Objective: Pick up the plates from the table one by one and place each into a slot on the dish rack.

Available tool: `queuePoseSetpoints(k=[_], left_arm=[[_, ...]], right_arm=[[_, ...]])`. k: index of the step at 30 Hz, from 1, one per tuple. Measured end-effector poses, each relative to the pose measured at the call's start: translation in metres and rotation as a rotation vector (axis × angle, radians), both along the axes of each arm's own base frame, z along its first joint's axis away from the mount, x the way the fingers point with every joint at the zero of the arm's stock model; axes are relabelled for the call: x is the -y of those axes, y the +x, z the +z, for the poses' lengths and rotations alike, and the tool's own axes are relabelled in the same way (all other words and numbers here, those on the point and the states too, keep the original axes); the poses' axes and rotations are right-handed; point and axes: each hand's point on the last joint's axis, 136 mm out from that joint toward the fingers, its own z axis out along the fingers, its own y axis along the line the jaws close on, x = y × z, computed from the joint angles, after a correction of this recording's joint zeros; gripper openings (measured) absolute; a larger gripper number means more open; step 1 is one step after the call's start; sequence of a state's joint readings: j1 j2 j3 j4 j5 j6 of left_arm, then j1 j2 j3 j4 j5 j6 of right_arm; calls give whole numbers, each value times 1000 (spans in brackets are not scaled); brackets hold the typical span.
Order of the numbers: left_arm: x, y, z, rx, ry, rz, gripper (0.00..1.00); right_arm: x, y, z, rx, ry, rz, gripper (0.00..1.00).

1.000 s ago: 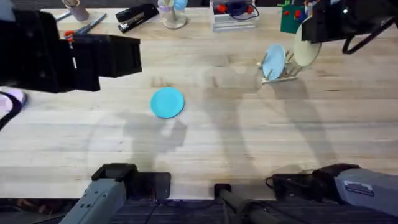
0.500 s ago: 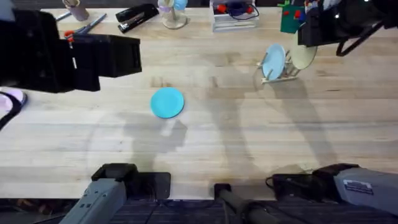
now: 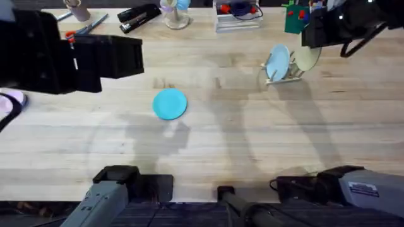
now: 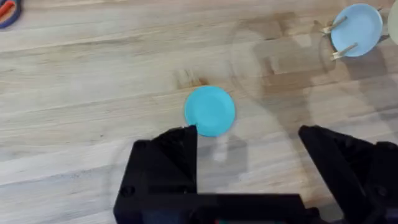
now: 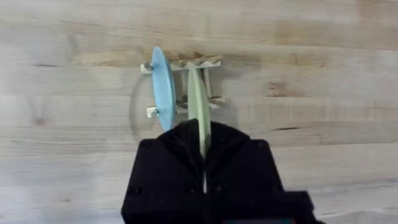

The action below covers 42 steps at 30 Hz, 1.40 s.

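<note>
The left arm reaches in from the left side, its gripper point(image 4: 247, 146) hanging above the table with black fingers point(image 4: 171, 155) spread wide. The right gripper point(image 5: 203, 146) is far out on the right — fingers pinched onto the cream plate point(image 5: 199, 106), held on edge.

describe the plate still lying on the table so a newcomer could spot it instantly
Start at the wooden table and look left of the dish rack, toward the middle. A small round turquoise plate lies flat there, alone on bare wood. Unlike the paler light-blue plate and the cream plate at the rack, it is vivid and not on edge.
</note>
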<state>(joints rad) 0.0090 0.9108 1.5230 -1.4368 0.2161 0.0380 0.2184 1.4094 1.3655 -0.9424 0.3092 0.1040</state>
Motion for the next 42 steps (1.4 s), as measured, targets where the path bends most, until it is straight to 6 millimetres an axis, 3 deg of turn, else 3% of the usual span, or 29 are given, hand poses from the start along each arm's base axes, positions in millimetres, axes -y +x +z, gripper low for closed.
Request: queuePoseSetpoints(k=[25,42], left_arm=[[0,0,0,0,0,0,993],[0,0,0,0,0,0,993]], right_arm=[[3,2,0,8,2,-10,30],[-7,25,-24,-22,30,5,30]])
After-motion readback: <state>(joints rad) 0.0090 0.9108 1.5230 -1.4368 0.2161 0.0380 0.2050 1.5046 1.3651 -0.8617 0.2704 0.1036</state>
